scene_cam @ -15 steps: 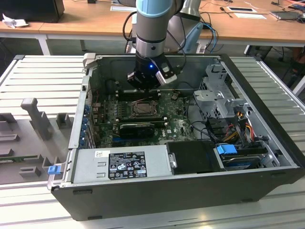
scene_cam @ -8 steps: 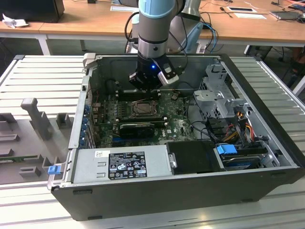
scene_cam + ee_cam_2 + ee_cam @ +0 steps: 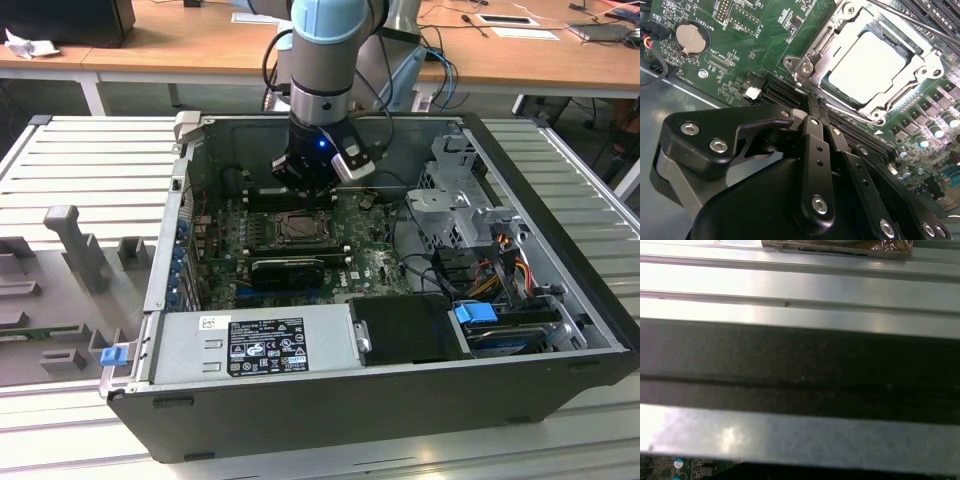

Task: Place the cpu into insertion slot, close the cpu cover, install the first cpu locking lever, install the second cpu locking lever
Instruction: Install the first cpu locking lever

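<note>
Hovering inside the open computer case (image 3: 560, 300), my gripper (image 3: 815, 102) has its fingers pressed together on nothing, tips poised just off one corner of the insertion slot (image 3: 867, 107). The cpu (image 3: 867, 67) already sits flat in that slot, its pale top showing through the window of the cpu cover (image 3: 840, 35), which appears to lie down around it, so the socket stands just past my fingertips and slightly to one side. Around it the green motherboard (image 3: 755, 45) is crowded with a coin battery (image 3: 688, 38) and dark connector rows, leaving little room.
</note>
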Motion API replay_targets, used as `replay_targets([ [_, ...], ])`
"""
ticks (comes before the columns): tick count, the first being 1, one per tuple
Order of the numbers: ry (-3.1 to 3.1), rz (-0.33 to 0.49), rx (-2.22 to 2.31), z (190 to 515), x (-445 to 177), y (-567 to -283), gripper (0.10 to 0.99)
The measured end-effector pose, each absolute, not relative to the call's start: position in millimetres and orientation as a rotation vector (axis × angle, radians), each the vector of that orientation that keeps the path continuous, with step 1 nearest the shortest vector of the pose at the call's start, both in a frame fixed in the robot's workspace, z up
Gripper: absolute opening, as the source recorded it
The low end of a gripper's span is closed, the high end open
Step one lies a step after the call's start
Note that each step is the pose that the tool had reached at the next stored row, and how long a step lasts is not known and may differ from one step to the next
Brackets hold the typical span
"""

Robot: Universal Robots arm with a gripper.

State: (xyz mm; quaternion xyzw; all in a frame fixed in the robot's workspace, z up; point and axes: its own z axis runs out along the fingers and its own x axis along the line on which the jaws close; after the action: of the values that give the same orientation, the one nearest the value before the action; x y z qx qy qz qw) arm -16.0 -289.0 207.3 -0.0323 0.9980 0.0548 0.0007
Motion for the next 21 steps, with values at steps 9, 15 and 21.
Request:
replay_targets([
  [9, 3.134, 0.168, -0.101, 204.1, -15.8, -289.0, 0.106],
  [15, 3.135, 0.16, -0.101, 203.5, -15.8, -289.0, 0.106],
  [21, 3.136, 0.144, -0.102, 203.3, -15.8, -289.1, 0.106],
])
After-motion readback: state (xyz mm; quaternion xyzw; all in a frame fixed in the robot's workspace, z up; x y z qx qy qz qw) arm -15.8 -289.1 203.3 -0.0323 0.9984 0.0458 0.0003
